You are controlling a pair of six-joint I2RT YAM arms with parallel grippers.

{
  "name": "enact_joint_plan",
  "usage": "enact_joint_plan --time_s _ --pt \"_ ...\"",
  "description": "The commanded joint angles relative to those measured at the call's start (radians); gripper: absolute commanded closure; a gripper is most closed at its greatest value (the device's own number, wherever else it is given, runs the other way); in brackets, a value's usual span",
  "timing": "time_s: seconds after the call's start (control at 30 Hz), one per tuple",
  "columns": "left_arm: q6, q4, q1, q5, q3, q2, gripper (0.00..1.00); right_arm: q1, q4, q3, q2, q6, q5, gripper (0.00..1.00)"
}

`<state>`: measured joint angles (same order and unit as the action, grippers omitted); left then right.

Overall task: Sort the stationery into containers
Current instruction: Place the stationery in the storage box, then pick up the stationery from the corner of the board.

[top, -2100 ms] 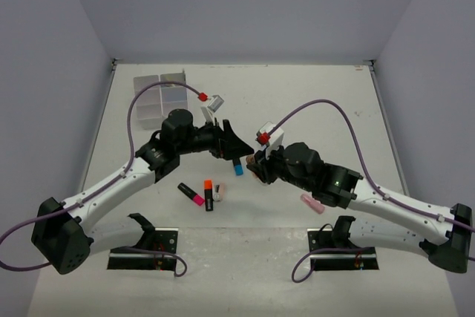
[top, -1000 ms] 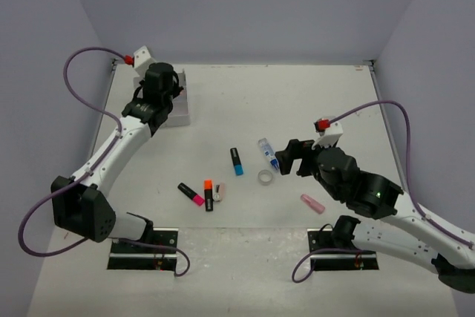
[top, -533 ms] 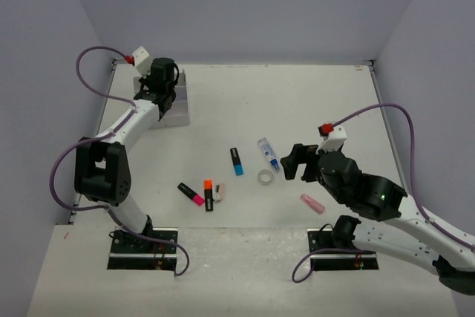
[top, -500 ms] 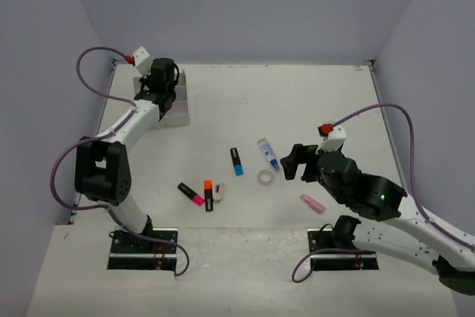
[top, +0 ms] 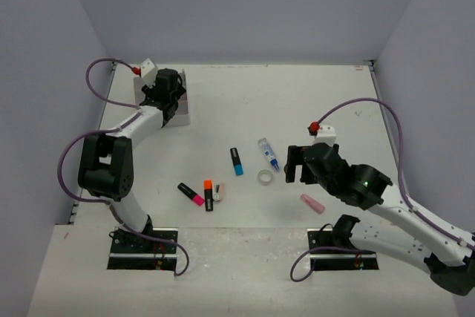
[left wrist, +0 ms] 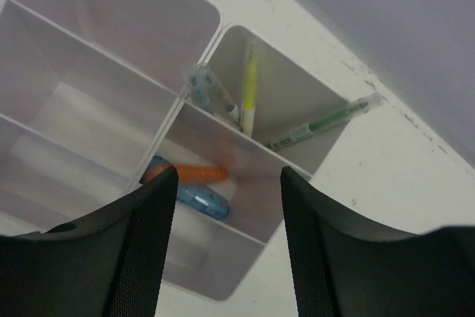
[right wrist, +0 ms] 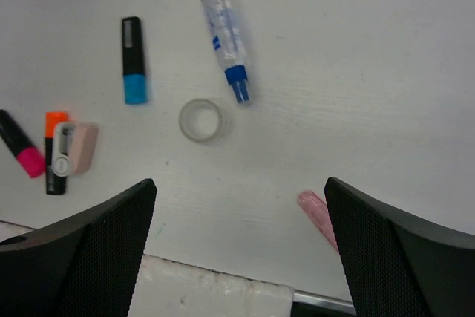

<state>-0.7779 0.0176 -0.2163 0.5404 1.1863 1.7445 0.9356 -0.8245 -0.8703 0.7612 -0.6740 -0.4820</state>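
My left gripper (top: pixel 167 99) (left wrist: pixel 226 183) hangs over the white divided tray (top: pixel 182 113) (left wrist: pixel 111 57), jaws open with nothing between them. Below it one compartment holds an orange item (left wrist: pixel 189 174) and a blue one (left wrist: pixel 200 200); the one beside it holds thin pens (left wrist: pixel 249 90). My right gripper (top: pixel 292 165) (right wrist: pixel 239 191) is open above the table. Under it lie a clear tape ring (right wrist: pixel 200 120), a blue-capped tube (right wrist: pixel 226 31), a blue-ended highlighter (right wrist: pixel 133 61) and a pink eraser (right wrist: pixel 319 217).
A pink-ended highlighter (top: pixel 191 194), an orange-ended highlighter (top: pixel 208 194) and a pale eraser (top: pixel 220 192) lie together near the front. A green pen (left wrist: pixel 326 120) sticks out over the tray's rim. The left side wall stands close to the tray.
The left gripper, open over the middle of the table before, has moved over the tray. The left arm's elbow has folded further. The right gripper has shifted and opened.
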Motion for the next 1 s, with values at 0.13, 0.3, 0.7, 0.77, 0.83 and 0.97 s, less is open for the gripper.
enact_joint_plan --time_s 0.13,0.3,0.7,0.77,0.83,0.97 --pt "-0.036 -0.074 -0.017 -0.142 -0.053 -0.285 0.13 -0.057 -0.394 -0.132 0.287 -0.007 0.173 0.03" --pt "0.043 -0.175 -0.119 -0.214 -0.043 -0.402 0.0 -0.056 -0.391 -0.084 0.307 -0.102 0.192 0.06" --pt "0.141 -0.246 -0.363 -0.425 -0.219 -0.673 0.0 -0.191 -0.208 0.045 0.516 -0.068 0.338 0.05" --pt "0.158 -0.251 -0.368 -0.443 -0.233 -0.714 0.0 -0.257 -0.149 0.055 0.557 -0.032 0.363 0.06" --pt "0.168 -0.253 -0.368 -0.461 -0.246 -0.755 0.0 -0.326 -0.105 0.061 0.603 0.001 0.404 0.08" --pt "0.173 -0.25 -0.368 -0.498 -0.277 -0.806 0.0 -0.408 -0.025 0.059 0.712 0.099 0.465 0.09"
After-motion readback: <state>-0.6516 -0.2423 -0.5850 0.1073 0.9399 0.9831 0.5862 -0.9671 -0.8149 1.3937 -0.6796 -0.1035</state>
